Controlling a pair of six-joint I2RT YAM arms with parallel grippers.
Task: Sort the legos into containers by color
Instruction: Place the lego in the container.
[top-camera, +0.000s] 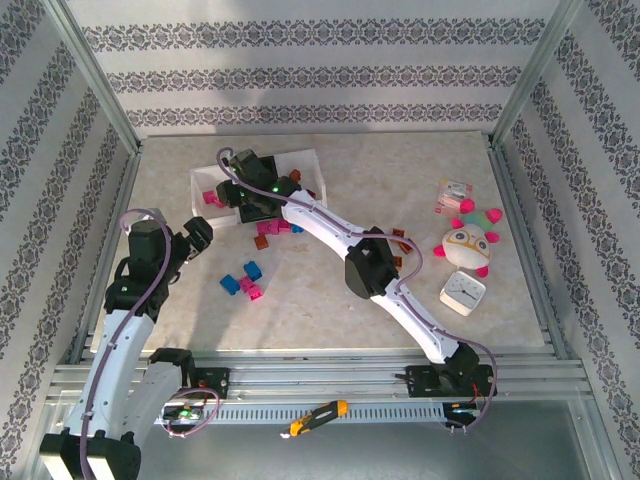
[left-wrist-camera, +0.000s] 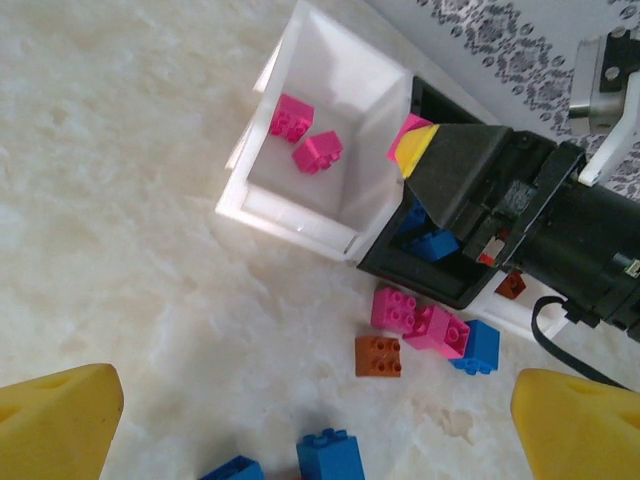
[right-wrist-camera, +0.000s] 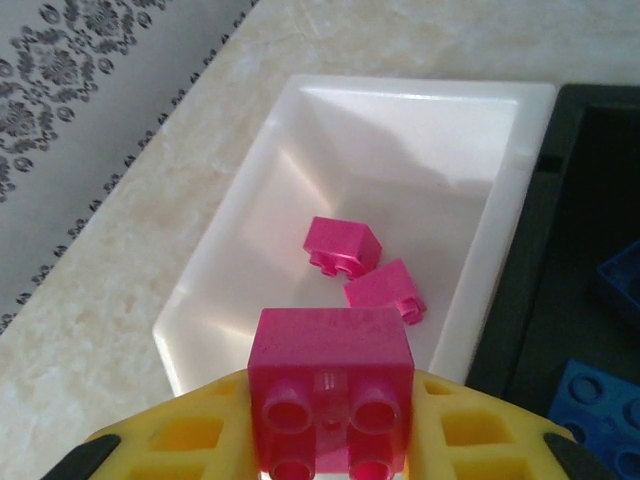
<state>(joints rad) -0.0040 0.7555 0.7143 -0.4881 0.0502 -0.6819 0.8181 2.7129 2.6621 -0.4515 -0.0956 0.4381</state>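
Your biggest risk is the right arm itself. It reaches across the row of containers and hangs low over the black tray (right-wrist-camera: 565, 190), so a sideways swing could shove a tray and scatter what is already sorted. The white tray (right-wrist-camera: 215, 270) holds 2 pink legos (right-wrist-camera: 342, 243). The held pink brick (right-wrist-camera: 330, 350) seems to hang near that tray's edge. Let go there and it could clip the rim and bounce into the black tray among the blue legos (right-wrist-camera: 600, 400).

The right gripper (right-wrist-camera: 330, 425) has its jaws drawn nearly closed, pinching that 1 brick by its sides. The left gripper (top-camera: 198, 236) has its jaws spread wide, empty, above bare table to the left of the loose legos (left-wrist-camera: 420, 330).
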